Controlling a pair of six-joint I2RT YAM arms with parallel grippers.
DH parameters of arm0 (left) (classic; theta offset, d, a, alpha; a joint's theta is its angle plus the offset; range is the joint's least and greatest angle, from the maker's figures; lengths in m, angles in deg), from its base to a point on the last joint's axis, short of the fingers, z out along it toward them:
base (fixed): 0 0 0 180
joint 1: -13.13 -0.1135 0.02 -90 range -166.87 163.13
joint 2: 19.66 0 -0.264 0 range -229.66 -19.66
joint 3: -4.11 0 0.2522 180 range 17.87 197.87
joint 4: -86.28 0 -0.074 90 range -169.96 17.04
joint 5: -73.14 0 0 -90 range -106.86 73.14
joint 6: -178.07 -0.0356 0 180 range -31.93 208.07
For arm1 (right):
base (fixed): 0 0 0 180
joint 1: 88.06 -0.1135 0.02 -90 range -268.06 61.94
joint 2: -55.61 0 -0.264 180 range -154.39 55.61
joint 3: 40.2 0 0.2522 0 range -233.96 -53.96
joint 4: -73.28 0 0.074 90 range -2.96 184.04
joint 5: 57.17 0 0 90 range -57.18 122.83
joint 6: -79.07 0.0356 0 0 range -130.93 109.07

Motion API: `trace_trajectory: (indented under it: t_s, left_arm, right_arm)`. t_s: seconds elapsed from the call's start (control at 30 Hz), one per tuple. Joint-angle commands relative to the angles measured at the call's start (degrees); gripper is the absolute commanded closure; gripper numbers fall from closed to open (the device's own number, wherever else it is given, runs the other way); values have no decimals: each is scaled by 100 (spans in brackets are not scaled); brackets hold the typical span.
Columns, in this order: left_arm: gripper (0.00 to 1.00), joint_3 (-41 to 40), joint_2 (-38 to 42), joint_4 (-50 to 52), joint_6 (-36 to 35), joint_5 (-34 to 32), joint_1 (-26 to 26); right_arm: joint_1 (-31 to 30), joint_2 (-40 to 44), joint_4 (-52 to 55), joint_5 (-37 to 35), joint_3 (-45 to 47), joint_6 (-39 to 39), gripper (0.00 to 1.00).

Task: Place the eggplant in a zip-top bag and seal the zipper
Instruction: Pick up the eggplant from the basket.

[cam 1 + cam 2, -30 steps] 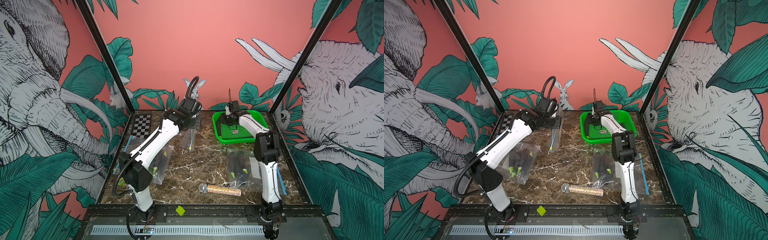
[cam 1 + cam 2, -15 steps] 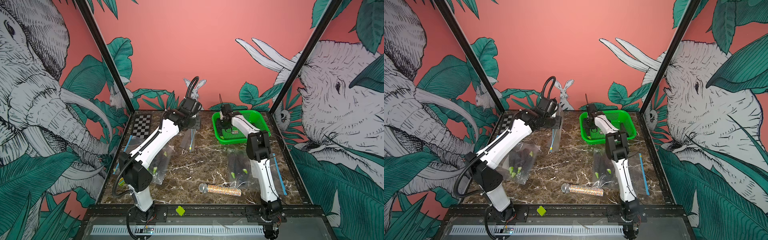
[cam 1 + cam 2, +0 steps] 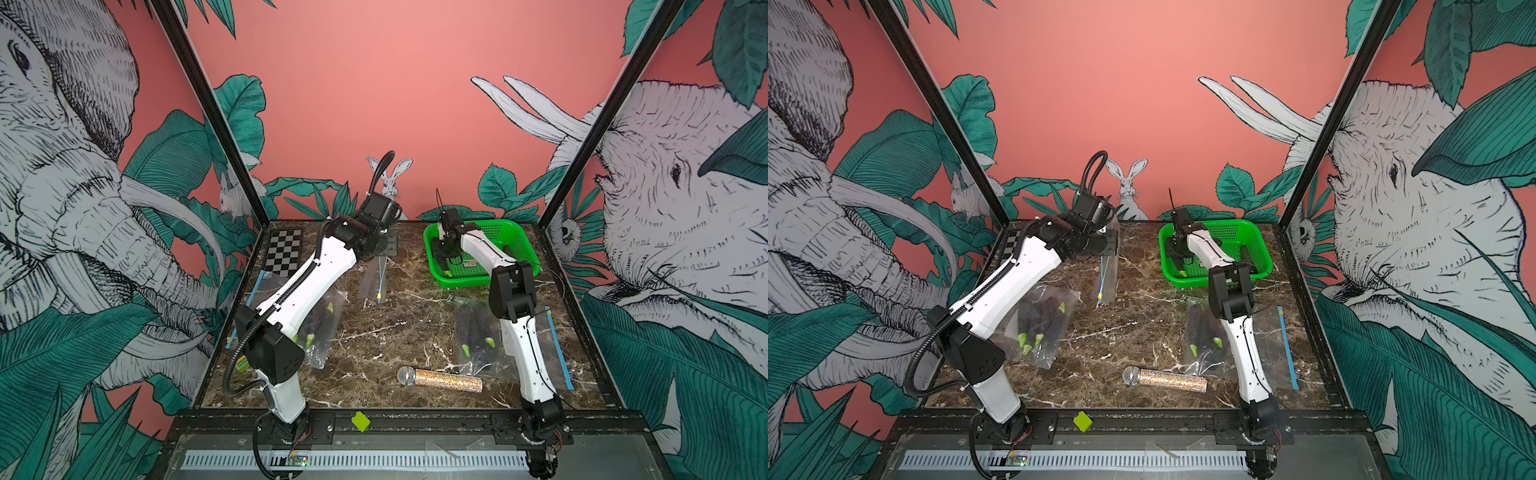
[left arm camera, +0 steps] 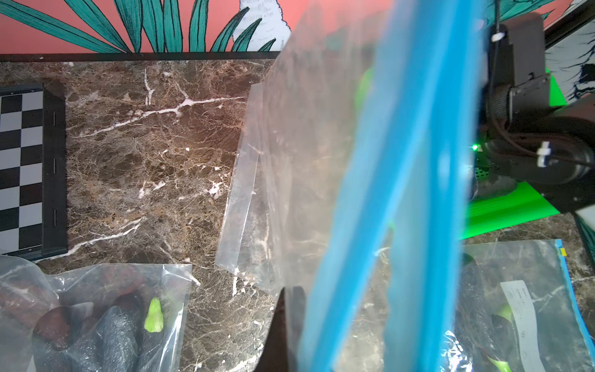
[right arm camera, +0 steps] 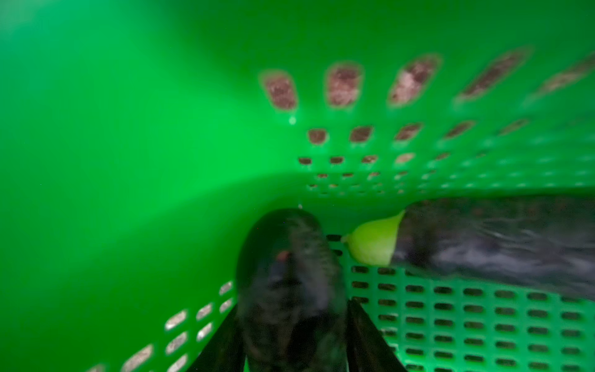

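My right gripper (image 5: 291, 325) reaches down into the green basket (image 3: 513, 235), at its left end. Its two fingers are closing on the sides of a dark purple eggplant (image 5: 286, 267), whose rounded end points at the basket wall (image 5: 128, 128). A second eggplant (image 5: 499, 238) with a light green cap lies just beside it on the basket floor. My left gripper (image 3: 384, 249) is shut on the top of a clear zip-top bag (image 3: 375, 280) with a blue zipper (image 4: 386, 193). The bag hangs down to the marble at the back centre.
Two clear bags holding eggplants lie on the marble, one under my left arm (image 3: 322, 328) and one beside my right arm (image 3: 478, 332). A glittery microphone (image 3: 440, 379) lies near the front edge. A checkerboard (image 3: 284, 251) sits at the back left. A flat bag's blue zipper (image 3: 559, 345) runs along the right side.
My right gripper has come down around the eggplant. My left arm holds the bag in the same place.
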Motion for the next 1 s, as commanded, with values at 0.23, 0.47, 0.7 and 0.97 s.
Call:
trace_trajectory:
  t_s: [0.23, 0.47, 0.7, 0.97]
  left_arm:
    - [100, -27, 385, 172, 326, -272, -32]
    - [100, 37, 452, 192, 611, -102, -45]
    - [100, -475, 785, -439, 782, 611, -129]
    - [100, -779, 1115, -527, 1598, 798, -203]
  right_arm:
    - [148, 1380, -778, 109, 1716, 31, 86]
    - [514, 3496, -1845, 1215, 3000, 388, 90]
    - [532, 5026, -3406, 2518, 3997, 1563, 91]
    - [-290, 5868, -5939, 2633, 4883, 2986, 92]
